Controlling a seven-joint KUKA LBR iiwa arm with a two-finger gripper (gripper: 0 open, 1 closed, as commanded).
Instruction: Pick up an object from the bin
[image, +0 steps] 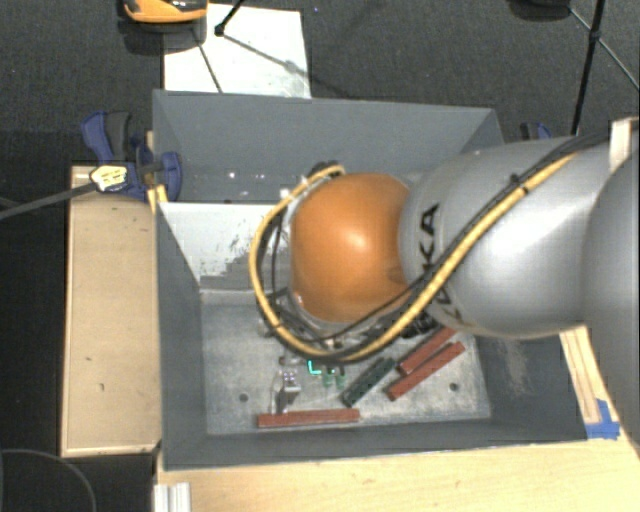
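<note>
The jaws are hidden under the arm's orange wrist cover (345, 245) over the middle of the bin (180, 330), so I cannot tell whether they are released or clenched. Nearest lie a reddish-brown strip (307, 419) close along the near wall and a dark green bar (365, 380) beside two red bars (425, 365). The floor toward the left wall is open.

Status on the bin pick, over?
Gripper low over bin floor, grip state unreadable. Closest thing: long red-brown strip by the near wall. Dark green bar and red-brown bars alongside; no hold visible.
</note>
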